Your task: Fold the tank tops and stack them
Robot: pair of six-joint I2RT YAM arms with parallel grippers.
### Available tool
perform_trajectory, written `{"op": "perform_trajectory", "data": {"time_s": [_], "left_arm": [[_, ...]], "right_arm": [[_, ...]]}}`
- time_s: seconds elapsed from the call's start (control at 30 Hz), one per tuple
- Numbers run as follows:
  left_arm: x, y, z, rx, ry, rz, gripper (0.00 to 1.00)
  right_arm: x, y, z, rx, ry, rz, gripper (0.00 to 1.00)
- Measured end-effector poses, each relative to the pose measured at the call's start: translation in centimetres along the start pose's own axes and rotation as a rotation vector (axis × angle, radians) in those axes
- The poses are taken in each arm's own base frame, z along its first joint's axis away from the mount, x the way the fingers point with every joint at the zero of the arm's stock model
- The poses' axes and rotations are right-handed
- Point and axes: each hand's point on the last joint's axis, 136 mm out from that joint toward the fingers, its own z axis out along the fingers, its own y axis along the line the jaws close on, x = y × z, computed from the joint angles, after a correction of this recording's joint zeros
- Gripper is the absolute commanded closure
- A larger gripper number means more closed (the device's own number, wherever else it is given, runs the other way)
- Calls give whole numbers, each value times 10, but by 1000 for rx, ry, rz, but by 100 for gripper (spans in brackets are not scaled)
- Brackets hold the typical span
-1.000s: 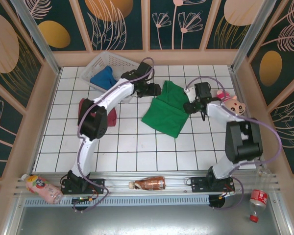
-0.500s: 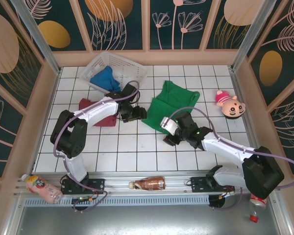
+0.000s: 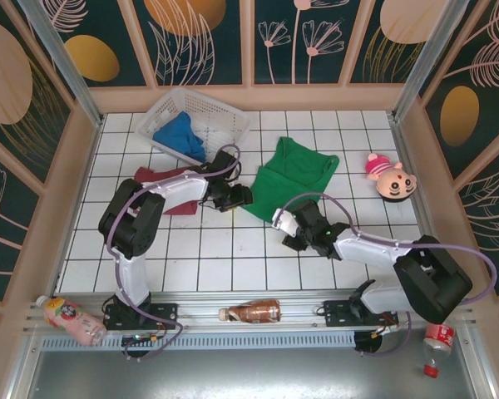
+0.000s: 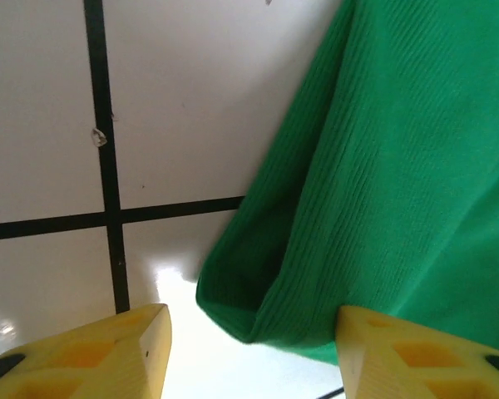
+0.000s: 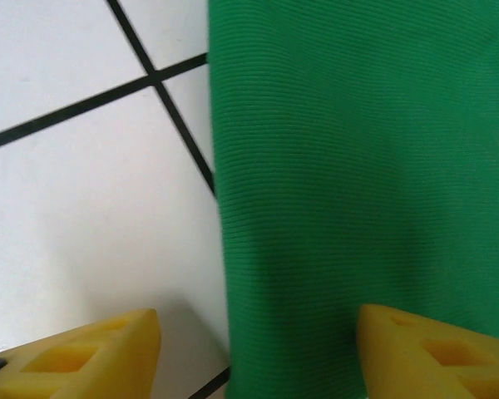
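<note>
Orientation first: we see the green tank top (image 3: 293,179) spread on the white tiled table (image 3: 233,249), right of centre. Its long axis runs from the far side toward the arms, and the near end leans a little to the left. A darker notch sits toward its far right edge; we cannot tell whether that is the neckline. The cloth is bright green, plain and finely ribbed, with one near corner folded under itself (image 4: 399,166).

The left gripper (image 3: 242,197) sits at the top's near left corner. In its wrist view the left gripper (image 4: 249,349) has its yellow fingers (image 4: 108,349) well apart, with the folded corner lying between them, unpinched. The right gripper (image 3: 284,226) is at the near edge. Its wrist view shows the right gripper (image 5: 258,349) equally spread, the green hem (image 5: 358,166) running between the pads, nothing held.

We count three tank tops. Besides the green one, the maroon tank top (image 3: 168,199) lies partly under the left arm and the blue tank top (image 3: 180,135) rests in the single white basket (image 3: 220,112). We also count one pink plush toy (image 3: 388,177) and three bottles along the near rail.
</note>
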Motion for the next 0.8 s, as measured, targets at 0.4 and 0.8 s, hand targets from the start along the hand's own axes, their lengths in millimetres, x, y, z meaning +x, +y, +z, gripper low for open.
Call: {"op": "perform_trajectory", "data": {"time_s": [0.4,0.8], "left_arm": [[-2,-9,15,25,19,20,89],[18,9,-29,-83,27,35,100]], "right_arm": [[9,2,12,18,36,-35,87],[-23,49,-7,-202,-3,-7,99]]}}
